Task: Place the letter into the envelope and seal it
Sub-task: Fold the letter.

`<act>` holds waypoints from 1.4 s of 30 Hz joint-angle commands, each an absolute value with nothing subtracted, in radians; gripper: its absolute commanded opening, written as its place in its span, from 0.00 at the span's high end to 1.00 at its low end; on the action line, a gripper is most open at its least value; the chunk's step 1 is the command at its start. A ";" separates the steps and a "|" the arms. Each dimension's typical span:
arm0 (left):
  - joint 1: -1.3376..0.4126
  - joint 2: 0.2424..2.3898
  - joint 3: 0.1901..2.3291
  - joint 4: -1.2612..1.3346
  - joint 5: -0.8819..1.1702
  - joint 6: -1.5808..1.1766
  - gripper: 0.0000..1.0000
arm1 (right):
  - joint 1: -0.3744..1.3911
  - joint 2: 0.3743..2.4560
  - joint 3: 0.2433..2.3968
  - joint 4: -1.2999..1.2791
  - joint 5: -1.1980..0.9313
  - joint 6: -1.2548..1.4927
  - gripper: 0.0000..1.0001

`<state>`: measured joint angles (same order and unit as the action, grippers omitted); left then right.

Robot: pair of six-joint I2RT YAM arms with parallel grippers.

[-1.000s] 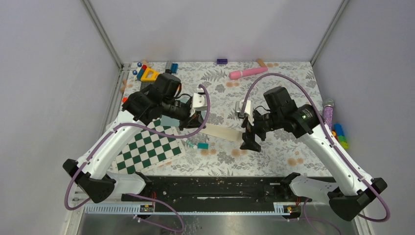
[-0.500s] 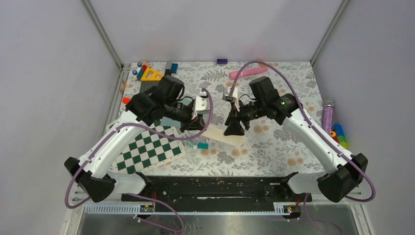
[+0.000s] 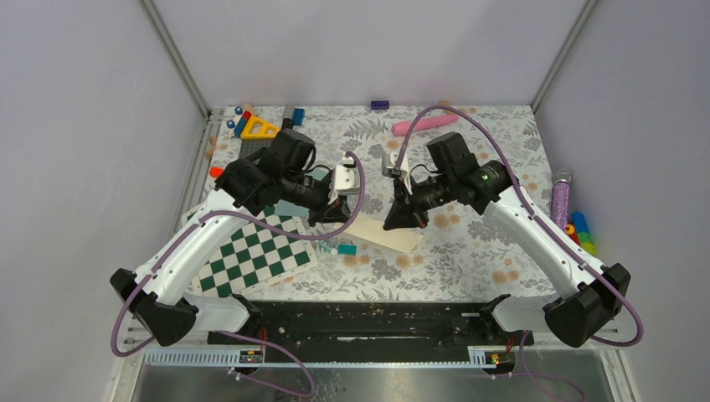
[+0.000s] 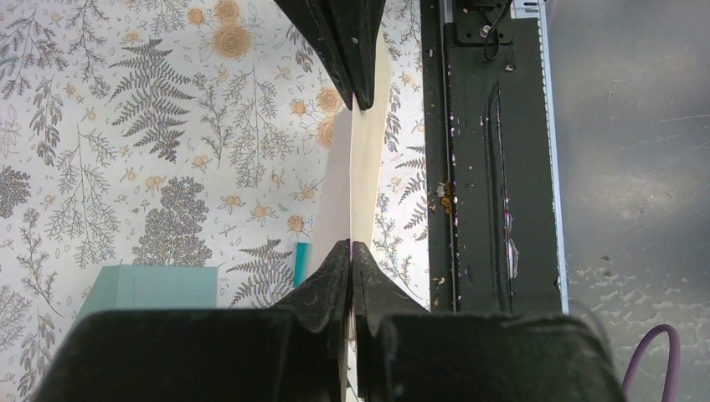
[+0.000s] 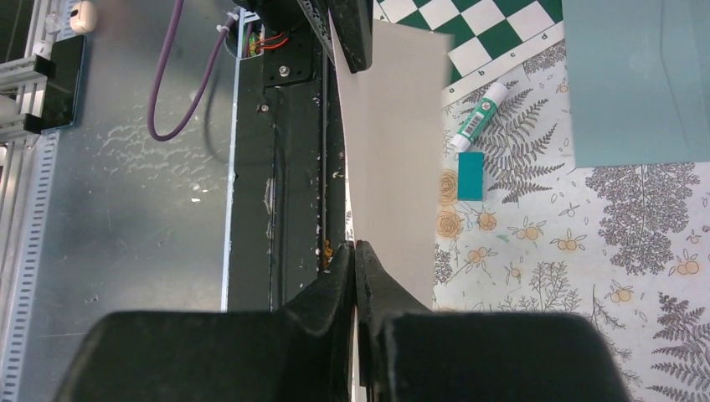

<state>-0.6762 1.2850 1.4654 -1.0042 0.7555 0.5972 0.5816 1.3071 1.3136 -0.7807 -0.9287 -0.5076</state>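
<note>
The letter (image 3: 387, 236) is a cream sheet stretched between both grippers well above the table. My left gripper (image 3: 336, 219) is shut on its left end, seen edge-on in the left wrist view (image 4: 351, 248). My right gripper (image 3: 400, 222) is shut on the opposite end, its tips (image 5: 355, 246) pinching the letter (image 5: 393, 142). The teal envelope (image 3: 291, 208) lies flat under my left arm and shows in the right wrist view as a large envelope (image 5: 636, 84). The envelope (image 4: 151, 286) also shows in the left wrist view.
A green-white checkerboard (image 3: 251, 255) lies at front left, with a glue stick (image 3: 328, 245) and small teal block (image 3: 347, 249) beside it. A pink cylinder (image 3: 425, 124) and toys (image 3: 255, 126) sit at the back. A purple tube (image 3: 559, 197) and bricks (image 3: 582, 233) lie at the right edge.
My right gripper swung left from an open stance by the letter's right end and has shut on the letter. The left gripper kept its hold.
</note>
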 commanded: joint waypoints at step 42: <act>-0.394 1.196 1.197 -0.008 1.098 -0.283 0.01 | 0.250 1.164 1.000 0.902 -1.194 1.121 1.00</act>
